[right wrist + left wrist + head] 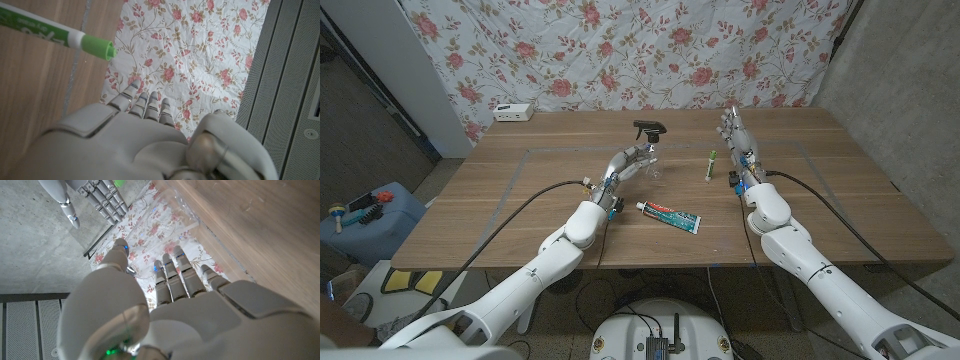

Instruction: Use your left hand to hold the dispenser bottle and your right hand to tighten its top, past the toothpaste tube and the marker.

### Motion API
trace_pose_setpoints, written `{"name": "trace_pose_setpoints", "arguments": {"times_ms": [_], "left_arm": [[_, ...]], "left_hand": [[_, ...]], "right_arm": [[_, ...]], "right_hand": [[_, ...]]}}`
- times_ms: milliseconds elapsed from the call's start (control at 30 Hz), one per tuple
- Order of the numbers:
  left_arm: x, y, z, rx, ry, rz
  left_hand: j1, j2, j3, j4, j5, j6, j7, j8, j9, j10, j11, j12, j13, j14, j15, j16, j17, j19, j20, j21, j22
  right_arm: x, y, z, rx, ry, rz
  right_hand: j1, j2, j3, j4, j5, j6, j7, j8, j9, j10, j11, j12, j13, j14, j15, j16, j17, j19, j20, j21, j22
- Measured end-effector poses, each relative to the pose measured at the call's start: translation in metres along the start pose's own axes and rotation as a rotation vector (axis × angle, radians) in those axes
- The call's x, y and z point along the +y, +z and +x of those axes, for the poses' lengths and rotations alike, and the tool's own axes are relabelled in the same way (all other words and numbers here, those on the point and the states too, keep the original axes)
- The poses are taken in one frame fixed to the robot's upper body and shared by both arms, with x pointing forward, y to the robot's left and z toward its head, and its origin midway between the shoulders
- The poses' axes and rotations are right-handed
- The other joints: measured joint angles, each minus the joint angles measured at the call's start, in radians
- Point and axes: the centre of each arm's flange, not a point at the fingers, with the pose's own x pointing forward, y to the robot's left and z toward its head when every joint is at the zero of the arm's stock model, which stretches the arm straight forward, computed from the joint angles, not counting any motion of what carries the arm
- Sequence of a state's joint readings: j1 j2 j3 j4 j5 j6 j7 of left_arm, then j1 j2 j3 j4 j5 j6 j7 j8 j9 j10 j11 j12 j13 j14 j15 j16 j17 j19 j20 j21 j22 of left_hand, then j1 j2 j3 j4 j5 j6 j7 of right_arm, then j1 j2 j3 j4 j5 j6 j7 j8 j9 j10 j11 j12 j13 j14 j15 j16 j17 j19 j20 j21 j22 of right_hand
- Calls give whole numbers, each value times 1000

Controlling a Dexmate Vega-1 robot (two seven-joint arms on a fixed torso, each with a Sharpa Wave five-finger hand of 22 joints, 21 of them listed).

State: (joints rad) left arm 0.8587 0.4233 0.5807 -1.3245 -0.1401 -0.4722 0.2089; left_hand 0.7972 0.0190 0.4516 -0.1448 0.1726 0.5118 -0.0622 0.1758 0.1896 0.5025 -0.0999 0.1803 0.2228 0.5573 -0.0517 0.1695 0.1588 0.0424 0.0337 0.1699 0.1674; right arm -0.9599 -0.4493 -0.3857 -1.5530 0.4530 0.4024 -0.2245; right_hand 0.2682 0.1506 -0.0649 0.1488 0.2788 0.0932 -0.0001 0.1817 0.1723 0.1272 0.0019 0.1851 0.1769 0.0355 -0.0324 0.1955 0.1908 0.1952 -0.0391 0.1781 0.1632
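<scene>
Head view shows the left robot hand (632, 160) gripping the clear dispenser bottle (651, 150) (black trigger top) mid-table (520, 200), then toothpaste tube (670, 216), green marker (711, 165), and right robot hand (737, 135) raised, fingers apart, holding nothing.

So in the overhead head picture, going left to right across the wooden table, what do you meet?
White box at the far left corner → left hand at the spray bottle → toothpaste tube → green marker → right hand.
</scene>
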Motion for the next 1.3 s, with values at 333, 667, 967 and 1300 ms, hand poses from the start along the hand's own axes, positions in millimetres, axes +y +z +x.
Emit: {"name": "trace_pose_setpoints", "arguments": {"times_ms": [333,667,967,1300], "left_arm": [[0,-6,-3,9,11,62],[-1,-15,-6,30,12,72],[-1,-19,-8,43,12,73],[-3,-24,-11,55,16,70]], "left_hand": [[0,0,0,0,0,-6,-5,-1,0,-4,-4,0,-7,-11,0,0,0,-5,-5,4,0],[0,0,-8,0,0,-11,-10,-1,0,-16,-6,0,-14,-21,0,0,0,-5,-5,4,0],[0,0,-12,4,0,-18,-14,2,-1,-27,-5,0,-18,-31,2,0,0,-5,-5,8,0],[-5,5,-12,4,0,-18,-14,2,-1,-30,-9,0,-18,-38,5,0,0,-11,0,8,0]], "right_arm": [[3,-20,-2,19,-17,25],[3,-24,-3,19,-23,36],[3,-27,-5,18,-27,42],[3,-28,-7,14,-30,48]], "right_hand": [[0,0,0,0,4,7,-7,0,0,2,-2,0,0,0,0,0,0,0,0,0,0],[-3,3,0,0,4,12,-2,0,0,13,-2,0,0,0,0,0,0,0,0,0,0],[-4,4,0,0,4,16,-5,0,0,13,-2,0,0,0,0,0,0,8,0,0,0],[-4,4,4,-4,4,20,-9,0,0,13,-2,0,0,0,0,0,0,8,0,0,0]]}}
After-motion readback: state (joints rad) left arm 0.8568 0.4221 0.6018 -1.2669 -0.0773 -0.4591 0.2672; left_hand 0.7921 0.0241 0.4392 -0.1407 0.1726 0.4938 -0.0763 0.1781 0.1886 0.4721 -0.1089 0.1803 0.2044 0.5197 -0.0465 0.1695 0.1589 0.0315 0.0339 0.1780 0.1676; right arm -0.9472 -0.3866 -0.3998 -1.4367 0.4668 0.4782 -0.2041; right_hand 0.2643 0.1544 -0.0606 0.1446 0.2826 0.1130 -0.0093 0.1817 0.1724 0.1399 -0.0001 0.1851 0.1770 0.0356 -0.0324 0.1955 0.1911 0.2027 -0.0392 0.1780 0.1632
